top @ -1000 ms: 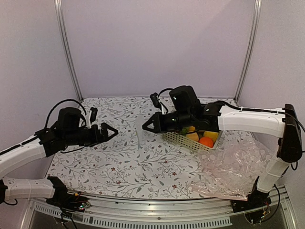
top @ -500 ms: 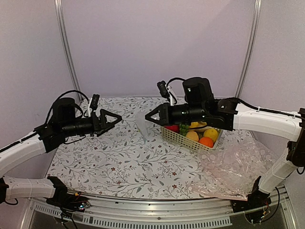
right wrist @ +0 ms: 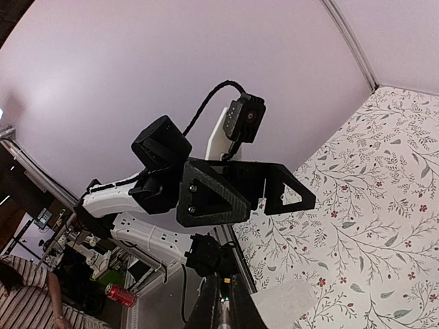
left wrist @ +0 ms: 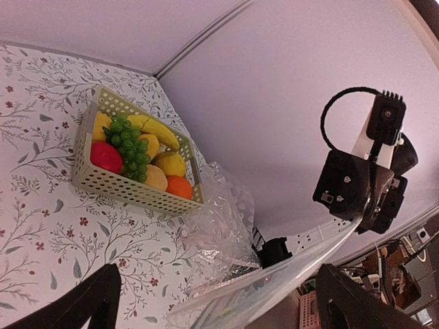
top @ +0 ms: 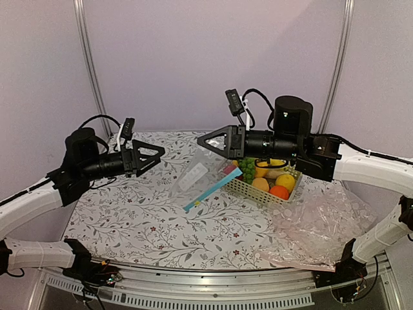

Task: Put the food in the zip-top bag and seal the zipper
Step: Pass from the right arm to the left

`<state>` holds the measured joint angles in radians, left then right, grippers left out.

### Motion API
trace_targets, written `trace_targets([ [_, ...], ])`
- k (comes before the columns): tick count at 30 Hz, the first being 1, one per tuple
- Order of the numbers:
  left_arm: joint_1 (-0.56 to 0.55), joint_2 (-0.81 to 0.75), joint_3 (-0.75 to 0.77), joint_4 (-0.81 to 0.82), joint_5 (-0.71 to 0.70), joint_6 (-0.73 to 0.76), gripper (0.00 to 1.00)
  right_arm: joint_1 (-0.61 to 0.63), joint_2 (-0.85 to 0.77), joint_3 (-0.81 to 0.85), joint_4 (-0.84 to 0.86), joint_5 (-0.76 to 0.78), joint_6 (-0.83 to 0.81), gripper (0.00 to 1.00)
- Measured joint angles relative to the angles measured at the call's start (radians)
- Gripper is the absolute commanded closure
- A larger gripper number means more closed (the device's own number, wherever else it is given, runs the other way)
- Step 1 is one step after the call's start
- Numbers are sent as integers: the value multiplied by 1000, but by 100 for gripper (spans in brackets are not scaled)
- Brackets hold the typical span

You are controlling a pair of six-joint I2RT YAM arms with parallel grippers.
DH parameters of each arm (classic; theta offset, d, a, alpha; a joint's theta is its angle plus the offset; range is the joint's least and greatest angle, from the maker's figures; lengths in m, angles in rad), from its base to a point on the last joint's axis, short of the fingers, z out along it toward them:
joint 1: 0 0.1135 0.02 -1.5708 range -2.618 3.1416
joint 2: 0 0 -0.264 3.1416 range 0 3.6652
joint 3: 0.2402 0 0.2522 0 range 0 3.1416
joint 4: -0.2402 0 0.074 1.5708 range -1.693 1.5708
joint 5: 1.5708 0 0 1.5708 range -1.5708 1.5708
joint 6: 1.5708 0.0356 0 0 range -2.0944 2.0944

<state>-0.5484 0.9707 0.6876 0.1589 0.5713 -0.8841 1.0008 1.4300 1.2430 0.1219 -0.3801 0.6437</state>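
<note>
Zip-top bag (top: 193,173), top view: between left fingers (top: 159,152) and right fingers (top: 205,140), lower than both; zipper (top: 213,189) along near edge.
Left fingers, left wrist view: wide apart, bag low between them.
Right fingers, right wrist view: nearly closed, bag corner just beside.

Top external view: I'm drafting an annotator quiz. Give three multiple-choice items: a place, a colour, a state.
1. Where is the rounded yellow toy fruit? A in the basket B on the tablecloth C on the plastic sheet
2. The zipper of the zip-top bag is: A black B light blue C yellow
3. The left gripper is: A shut on the bag B shut on fruit C open
Answers: A, it sits among the basket's fruits; B, blue strip along the bag's edge; C, fingers apart.
</note>
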Motion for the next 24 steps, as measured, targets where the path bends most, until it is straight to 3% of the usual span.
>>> trace_targets([
  [7,-11,-49,-35,-13,42,107,1,0,0,-2,27,-4,14,94],
  [12,-106,-45,-36,-18,45,212,1,0,0,-8,28,-3,14,94],
  [24,-258,148,227,-174,-19,518,0,0,12,-8,26,-31,14,94],
])
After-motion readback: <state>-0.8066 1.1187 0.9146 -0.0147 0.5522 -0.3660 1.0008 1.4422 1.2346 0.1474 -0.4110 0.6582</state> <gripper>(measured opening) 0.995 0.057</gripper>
